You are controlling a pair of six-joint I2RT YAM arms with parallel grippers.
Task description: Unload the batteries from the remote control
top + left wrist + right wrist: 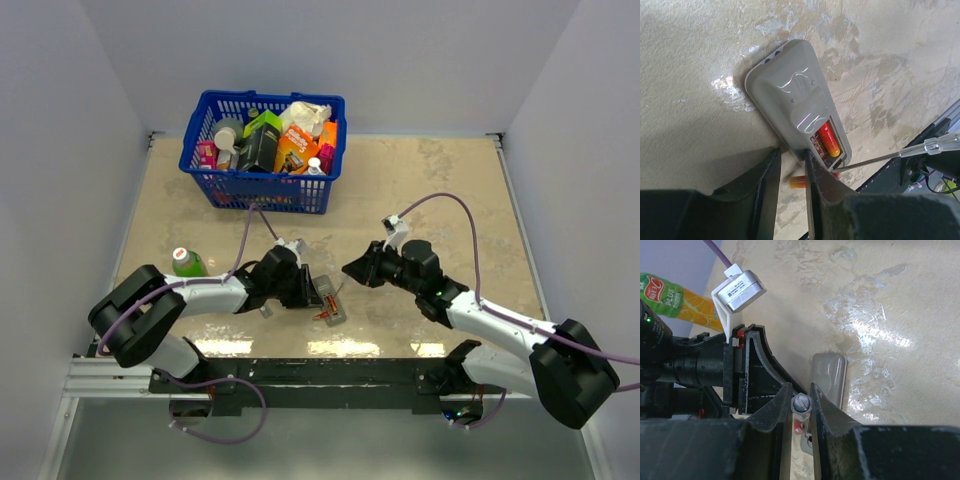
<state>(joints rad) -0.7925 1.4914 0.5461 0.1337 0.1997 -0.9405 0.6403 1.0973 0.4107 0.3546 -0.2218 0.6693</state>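
Left gripper (792, 154) sits at the near end of the remote control (790, 95), its fingers (767, 175) close together with a narrow gap. Whether they pinch anything I cannot tell (that spot is blurred). The one remote control lies back-up on the marbled table (700, 60), low in the top view near the arms' rail, with its battery recess uncovered.

Two batteries show. The first battery (830, 141) lies in the recess. The second battery (799, 181) is a red-orange blur outside the remote, in the gap between the left fingers.

One clear-handled screwdriver (938, 145) comes in from 3 o'clock in the left wrist view, its metal tip at the recess's near end. Right gripper (801, 390) is clamped on the handle's butt.

In the top view the left gripper is at 9 o'clock of the remote and the right gripper at 2 o'clock. Farther out, one drink bottle (186, 262) lies at 9 o'clock, and one blue basket (262, 190) of packaged goods stands at 11 o'clock, well apart.
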